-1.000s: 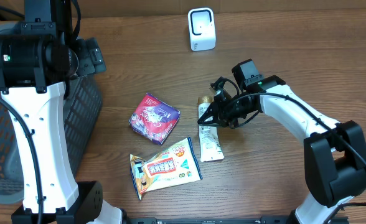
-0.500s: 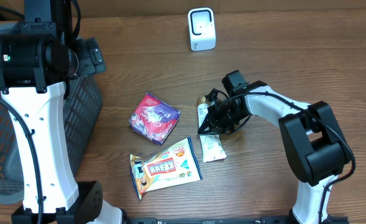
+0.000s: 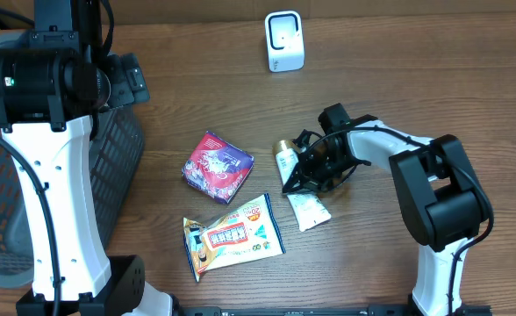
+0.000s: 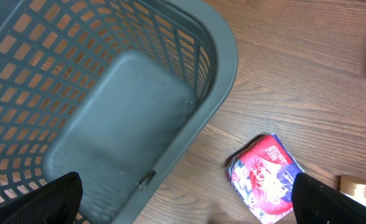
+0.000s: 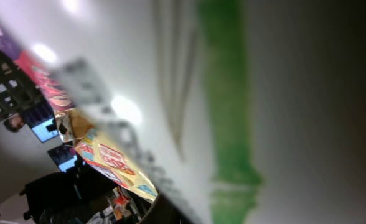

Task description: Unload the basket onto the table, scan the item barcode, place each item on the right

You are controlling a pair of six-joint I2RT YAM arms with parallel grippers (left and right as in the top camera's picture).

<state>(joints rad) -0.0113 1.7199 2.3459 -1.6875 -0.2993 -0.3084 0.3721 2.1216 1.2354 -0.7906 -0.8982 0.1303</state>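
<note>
- Right claw (image 3: 303, 176): shut, pressing on the tube (image 3: 308, 211), mid-surface, just right of the pink box (image 3: 217, 166).
- Left claw (image 4: 183, 208): jaws wide, holding nothing, above the basket (image 4: 223, 68) rim.

A brown wood-grain table (image 3: 197, 79) carries everything. At its left edge stands a grey plastic lattice basket (image 3: 125, 175); seen from the left wrist, its rounded rim (image 4: 226, 56) curves over the wood (image 4: 295, 81). Near the middle lies a purple and red glossy square packet (image 3: 217, 167), apart from the basket (image 4: 267, 180). Just below it lies a flat yellow and white printed pouch (image 3: 233, 235), tilted.
</note>
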